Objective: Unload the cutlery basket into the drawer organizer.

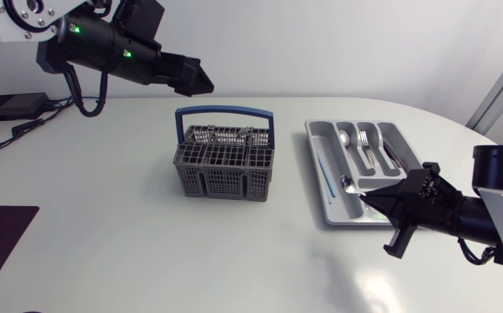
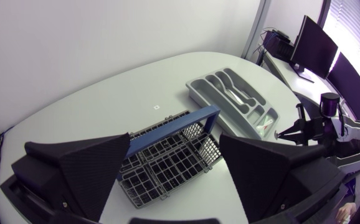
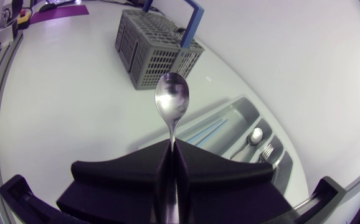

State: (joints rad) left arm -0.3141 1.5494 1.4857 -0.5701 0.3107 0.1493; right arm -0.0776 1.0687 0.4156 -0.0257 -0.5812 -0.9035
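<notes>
The spoon is pinched by its handle in my right end effector, by the near end of the drawer organizer. The organizer already holds spoons and forks. The cutlery basket stands in the middle of the worktop with nothing showing above its rim, so I judge the unloading nearly done, though I cannot see into every compartment. My left end effector hangs spread and empty high above the worktop, just left of the basket.
</notes>
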